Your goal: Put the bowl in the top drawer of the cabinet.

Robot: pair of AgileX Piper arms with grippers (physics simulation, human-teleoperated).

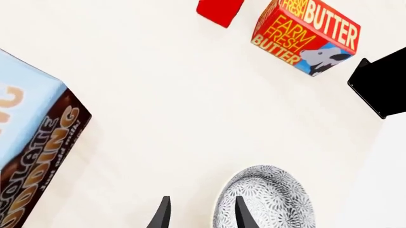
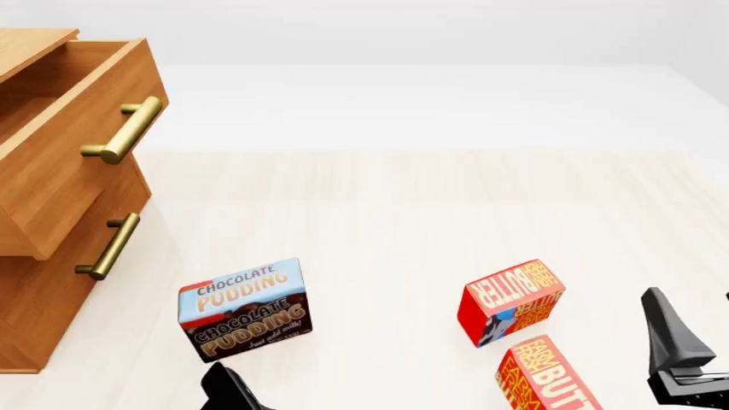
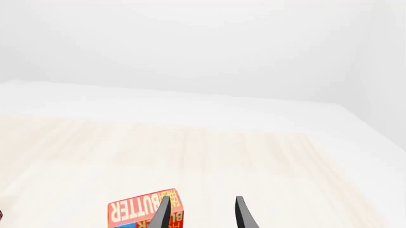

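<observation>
The bowl (image 1: 269,199), patterned black and white, stands on the table in the left wrist view; it is out of view from the front. My left gripper (image 1: 201,216) is open just beside it, one finger over its near rim and the other off to its side. The cabinet (image 2: 46,282) stands at the far left, and its top drawer (image 2: 74,141) is pulled out, with a brass handle (image 2: 123,130). My right gripper (image 3: 201,214) is open and holds nothing, low at the front right.
A chocolate pudding box (image 2: 245,309) stands in front of the cabinet, close to the left arm. Two red butter boxes (image 2: 510,301) (image 2: 549,376) sit at the right, near a right gripper finger (image 2: 667,329). The lower drawer (image 2: 80,256) is shut.
</observation>
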